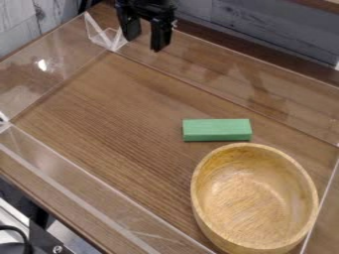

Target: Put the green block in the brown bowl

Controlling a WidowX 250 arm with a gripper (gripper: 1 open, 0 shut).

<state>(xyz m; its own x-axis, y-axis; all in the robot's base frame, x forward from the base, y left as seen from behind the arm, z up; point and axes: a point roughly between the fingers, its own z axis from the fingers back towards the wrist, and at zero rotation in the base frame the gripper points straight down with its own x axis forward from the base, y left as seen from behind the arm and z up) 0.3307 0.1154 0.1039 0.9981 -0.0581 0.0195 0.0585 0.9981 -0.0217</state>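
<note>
1. The single camera view shows the black two-fingered gripper [145,37] at the far left of the wood-grain table [119,129], pointing down with its jaws apart and nothing between them. It hangs well apart from both task objects.

2. The small, flat, bright green rectangular block [216,129] lies flat on the table right of centre, its long side running left to right. It sits just beyond the far rim of the large, round, light tan wooden bowl [255,198], close to it but seemingly not touching. The bowl is empty and fills the near right corner.

3. Risk at the grasp: the block is low and flat, so the fingers probably have to come down almost to the tabletop. Stopping too high would likely close them on air; going too low could jam the tips into the wood.

4. Risk from alignment: if the jaws straddle the long side instead of the short one, the block may not fit or could be nudged aside.

5. Risk from the bowl: its thick rim is so near that a finger on the near side might strike it and shift the bowl.

6. The clear plastic walls [54,62] fencing the table could snag the arm on a wide swing.
</note>
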